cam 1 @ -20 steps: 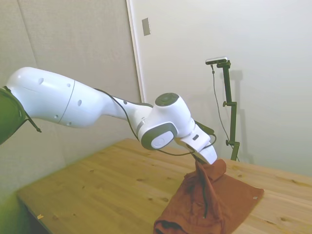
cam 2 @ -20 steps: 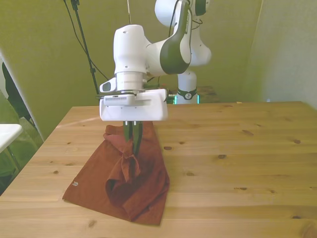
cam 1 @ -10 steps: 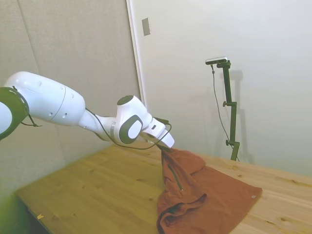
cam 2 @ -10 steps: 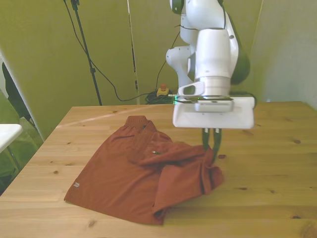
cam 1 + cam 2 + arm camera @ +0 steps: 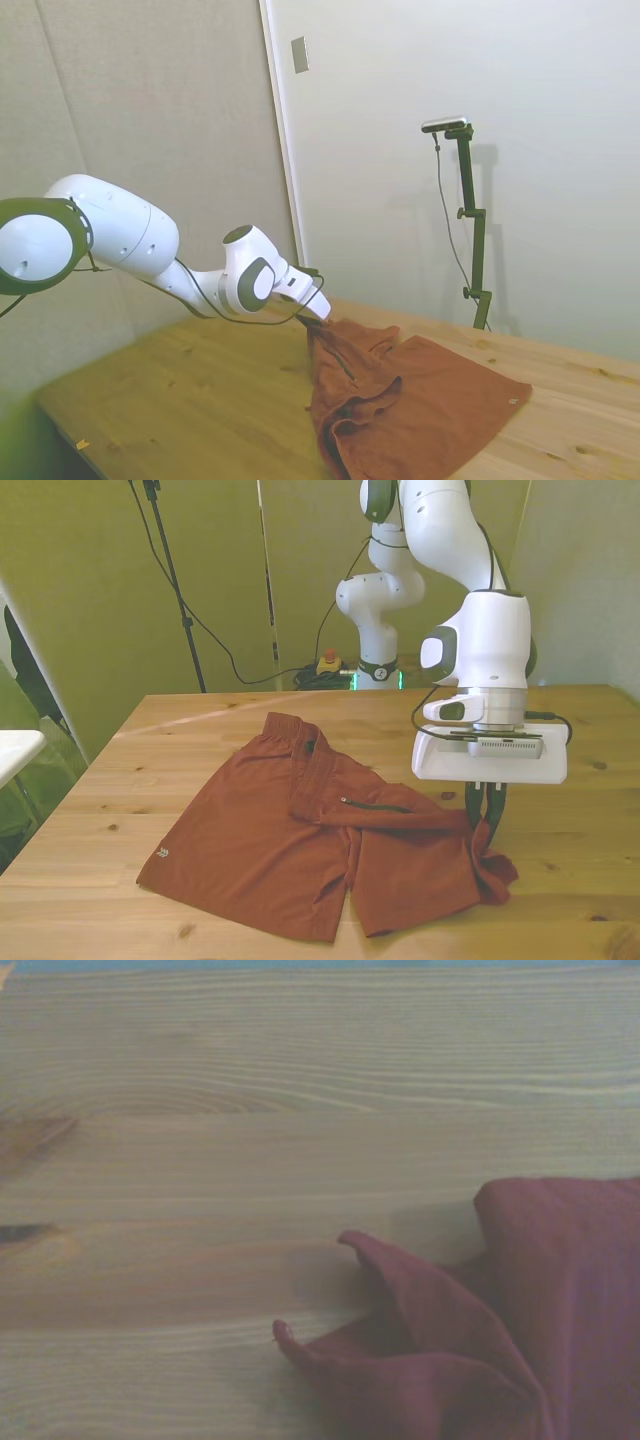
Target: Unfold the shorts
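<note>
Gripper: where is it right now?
In the front view the gripper is low at the right, pinching the shorts' right-hand edge just above the table.

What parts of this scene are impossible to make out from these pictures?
- Rust-brown cloth shorts: the near end is cut off by the side view's bottom edge.
- Gripper: in the side view the arm hides its fingertips.
- Wrist view: blurred, shows only a crumpled cloth edge on the wooden table.

The pale knotty wooden desk [image 5: 560, 810] stands in a plain room; olive-green walls [image 5: 90, 590] back it in the front view; the side view shows off-white walls [image 5: 560, 150], a white vertical trim [image 5: 283, 150] and a small grey wall plate [image 5: 300, 54].
</note>
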